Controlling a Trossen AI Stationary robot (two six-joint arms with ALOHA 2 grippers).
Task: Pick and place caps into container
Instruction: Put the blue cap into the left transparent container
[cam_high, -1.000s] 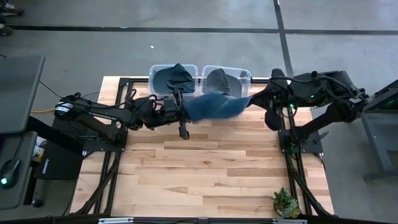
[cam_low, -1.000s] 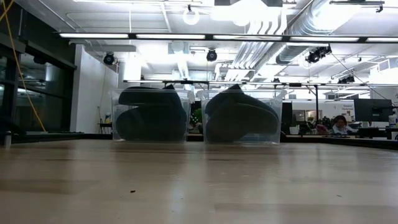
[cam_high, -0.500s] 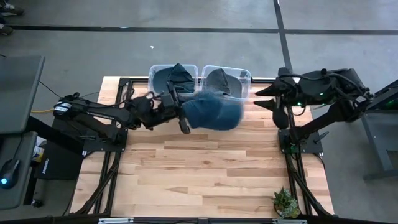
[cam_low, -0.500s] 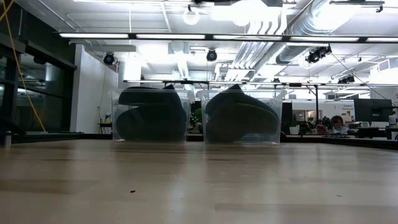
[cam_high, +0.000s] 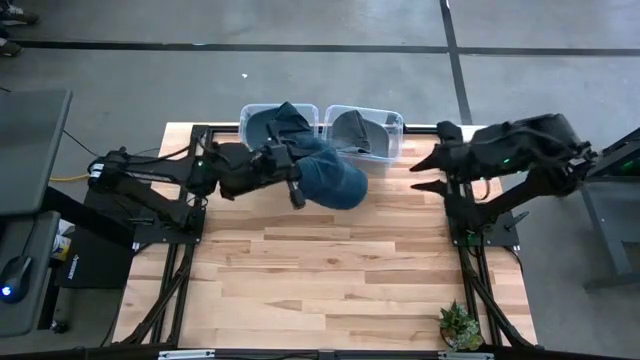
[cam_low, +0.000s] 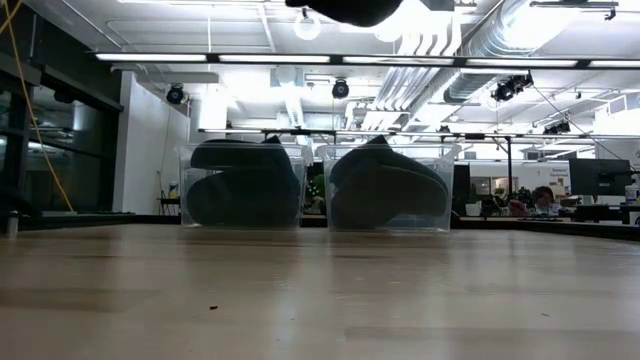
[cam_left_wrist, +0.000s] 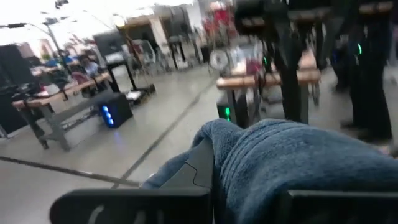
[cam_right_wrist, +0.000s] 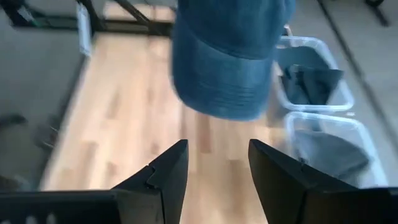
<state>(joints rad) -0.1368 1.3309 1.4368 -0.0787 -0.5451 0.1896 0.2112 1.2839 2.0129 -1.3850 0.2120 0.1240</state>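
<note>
A denim-blue cap (cam_high: 335, 180) hangs high above the table's far half, carried by my left gripper (cam_high: 297, 185), which is shut on it. In the low view only its dark underside (cam_low: 350, 10) shows at the picture's top. The right wrist view shows the cap (cam_right_wrist: 230, 56) with its stitched brim toward my right gripper. My right gripper (cam_high: 422, 176) is open and stands apart from the cap, toward the table's right edge. More dark and grey caps lie in two clear bins, the left bin (cam_high: 250, 118) and the right bin (cam_high: 395, 125), at the far edge. My left gripper holds the cap by the crown's end away from the brim (cam_left_wrist: 249, 168), pinched between its two fingers. The fingers come level from the table's left. The cap is lifted clear of the table and sticks out past the fingers toward the right, bunched and slack.
The two clear bins (cam_low: 243, 190) (cam_low: 388, 190) stand side by side at the far edge, each holding caps. A small potted plant (cam_high: 458, 326) sits at the near right corner. Bare wood (cam_high: 330, 270) spreads across the table's middle and near half.
The cap was stretched between both grippers. My right gripper has let go of it and drawn back toward the table's right edge. The freed end has sprung back toward my left gripper, so the cap now bunches beside it.
</note>
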